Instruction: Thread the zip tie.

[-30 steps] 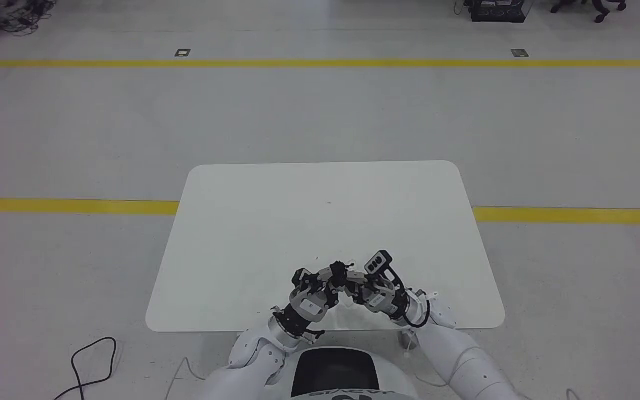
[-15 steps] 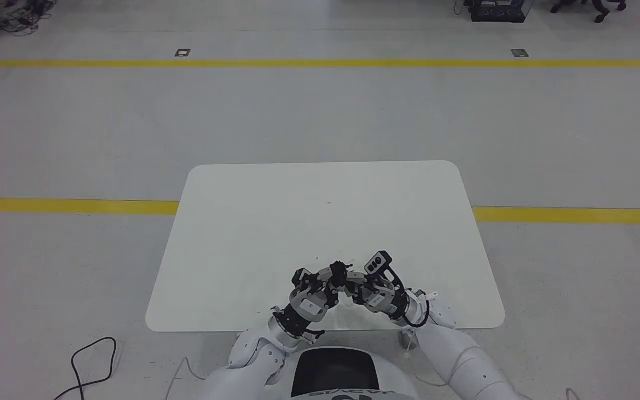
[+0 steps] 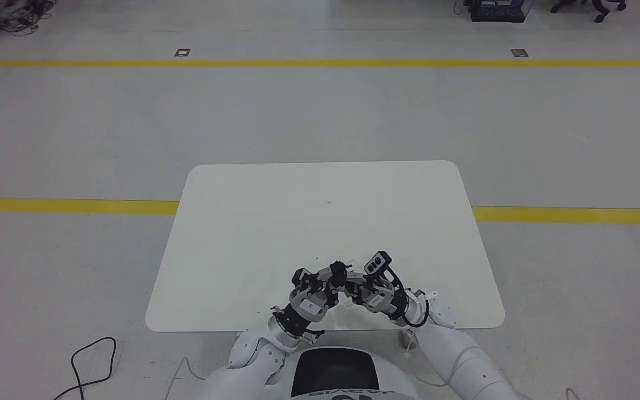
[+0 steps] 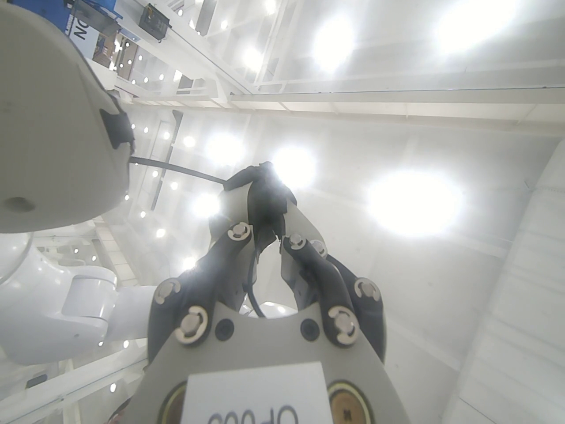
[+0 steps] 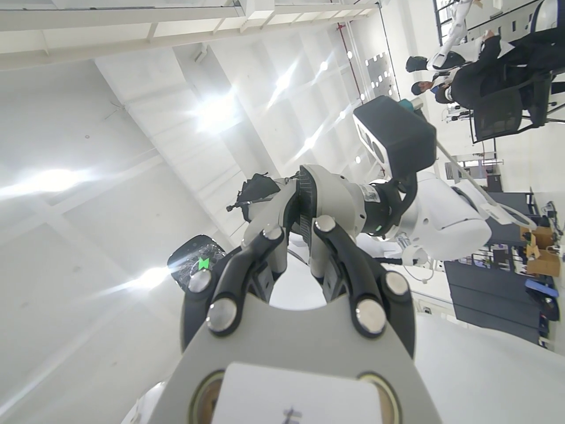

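My two grippers meet tip to tip above the near edge of the white table [image 3: 320, 200], the left gripper [image 3: 330, 273] on the left and the right gripper [image 3: 348, 278] on the right. A thin black zip tie [image 3: 338, 267] sits between them. In the left wrist view the left gripper [image 4: 265, 189] is shut on the zip tie [image 4: 176, 169], whose strap runs out sideways from the fingertips while another stretch curves down between the fingers. In the right wrist view the right gripper [image 5: 287, 200] is shut on the zip tie [image 5: 247, 202], a short end sticking out past the tips.
The tabletop stretches away from the grippers with nothing on it. Grey floor with yellow lines [image 3: 90, 206] surrounds the table. A black cable [image 3: 90, 355] lies on the floor at the near left.
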